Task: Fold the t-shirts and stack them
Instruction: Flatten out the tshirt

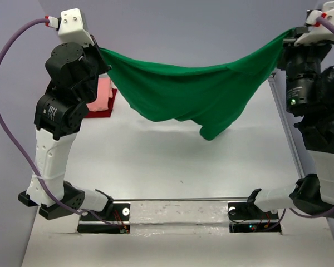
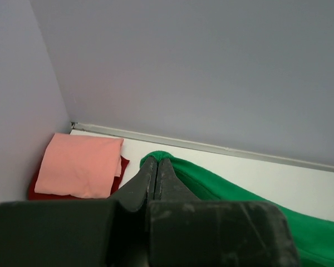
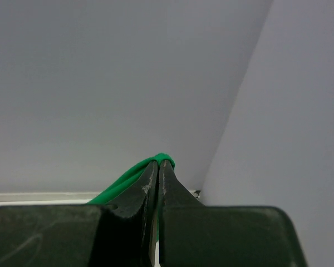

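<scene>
1. The left claw (image 2: pixel 157 161) is clenched. Its fingers are pressed together on one end of the green fabric t-shirt (image 1: pixel 189 94), and a small roll of green cloth bulges just past the tips.
2. The right claw (image 3: pixel 158 162) is also clenched, on the opposite end of the same garment. Green cloth wraps over its fingertips.
3. The green t-shirt hangs stretched between the two claws, held high above the white bench (image 1: pixel 172 167). It sags in the middle, and one loose corner droops lowest, nearer the right claw. That corner appears to hang clear of the bench, though contact cannot be ruled out.
4. A folded pale pink t-shirt (image 2: pixel 80 164) lies on top of a folded dark red t-shirt (image 1: pixel 103 111). The pair sits on the bench below and to the left of the left claw, well apart from the right claw.
5. Judgement on the step in hand: the garment is lifted and spread ahead of being laid down for folding. Two shirts appear finished and stacked, and the green one is not yet folded.
6. Judgement on the next move: both claws should draw apart while still high, pulling the held edge taut so the cloth can later land flat on the bench between them. The hanging part looks bunched, so it may wrinkle on landing and need smoothing before any fold.
</scene>
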Tool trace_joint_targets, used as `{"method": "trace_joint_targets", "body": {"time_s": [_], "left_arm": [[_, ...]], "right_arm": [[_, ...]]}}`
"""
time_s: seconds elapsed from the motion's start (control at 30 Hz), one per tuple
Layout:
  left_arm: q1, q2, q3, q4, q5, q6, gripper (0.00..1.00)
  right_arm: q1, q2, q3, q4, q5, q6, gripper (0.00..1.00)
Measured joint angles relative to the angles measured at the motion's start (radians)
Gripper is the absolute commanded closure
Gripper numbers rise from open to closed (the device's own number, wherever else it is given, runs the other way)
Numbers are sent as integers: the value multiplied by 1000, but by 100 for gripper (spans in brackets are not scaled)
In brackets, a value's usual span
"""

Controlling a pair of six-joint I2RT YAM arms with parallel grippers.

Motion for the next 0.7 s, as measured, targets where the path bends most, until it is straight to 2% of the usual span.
{"method": "trace_joint_targets", "body": {"time_s": [0.07, 0.17, 0.37, 0.57, 0.63, 0.7], "left_arm": [[-31, 0, 22, 0, -19, 8, 100], [-81, 2, 68, 2, -39, 18, 100], [-94, 2, 89, 17, -74, 26, 100], [-90, 14, 75, 12, -80, 27, 100], [-85, 26, 75, 13, -77, 27, 100], [-80, 37, 74, 12, -73, 28, 100]], "right_arm": [[97, -28, -30, 193, 106, -192, 100], [181, -68, -72, 386, 167, -360, 100], [200, -97, -97, 549, 252, -503, 100], [187, -47, -135, 578, 281, -489, 100], [138, 3, -118, 462, 251, -389, 100], [35, 46, -114, 306, 160, -224, 100]]}}
